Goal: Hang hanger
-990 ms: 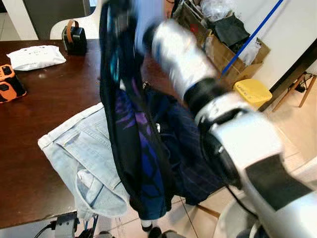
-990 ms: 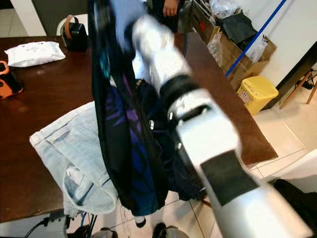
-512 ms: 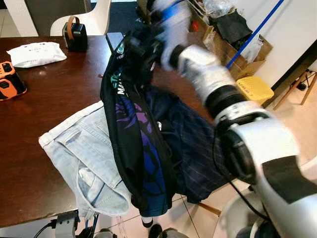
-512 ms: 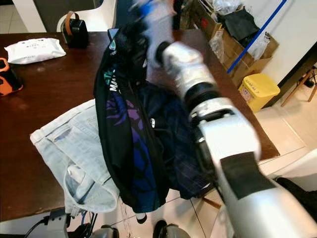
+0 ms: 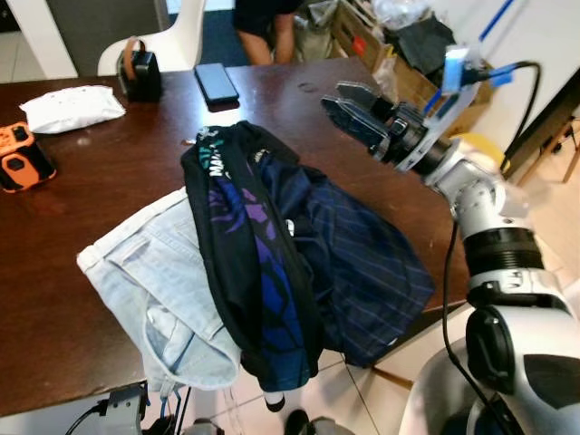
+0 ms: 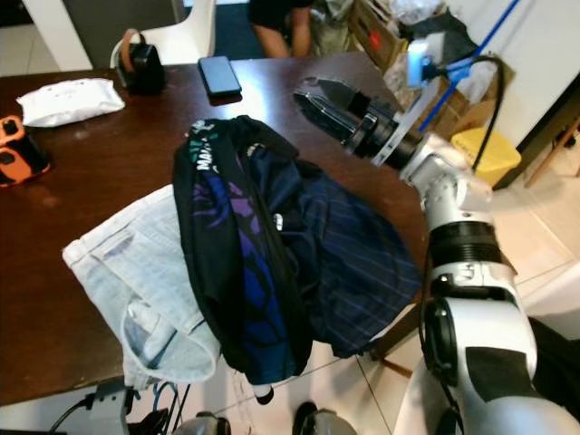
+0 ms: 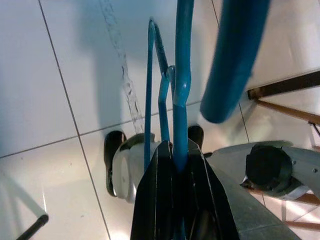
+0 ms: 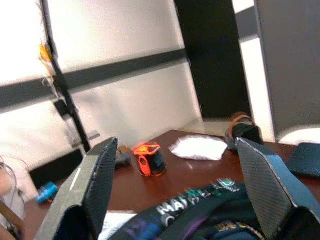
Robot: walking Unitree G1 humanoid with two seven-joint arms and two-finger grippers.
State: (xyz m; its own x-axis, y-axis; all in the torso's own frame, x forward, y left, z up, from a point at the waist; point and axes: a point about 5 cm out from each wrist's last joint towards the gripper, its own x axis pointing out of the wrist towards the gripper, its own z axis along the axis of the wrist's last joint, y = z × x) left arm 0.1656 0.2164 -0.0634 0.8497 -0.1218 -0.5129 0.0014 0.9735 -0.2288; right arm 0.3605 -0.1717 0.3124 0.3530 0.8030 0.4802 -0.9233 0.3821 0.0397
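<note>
- Right gripper point(image 5: 349, 102) w/ two long black fingers spread wide apart, empty, hovering over dark brown wooden table point(image 5: 109, 172), just beyond the clothes pile.
- Left gripper point(image 7: 172, 167) hangs low over white tiled floor point(image 7: 55, 90), fingers closed tight on thin blue wire hanger point(image 7: 175, 90); so hanger is down at the robot's left side, not on any rail.
- On table: black jersey w/ purple-blue print point(image 5: 245, 245) draped over edge, dark navy striped shirt point(image 5: 362, 263) beside it, touching; pale blue denim jeans point(image 5: 154, 281) underneath.
- Step in hand: unclear; hanger may be for a garment or rail. No rail in sight, cannot tell which.
- To do well: keep left grip firm near hook; any hanger move slow, avoid table edge; right gripper is free to help.
- Black phone point(image 5: 216, 83) & person standing at far edge point(image 5: 263, 23): stay clear.
</note>
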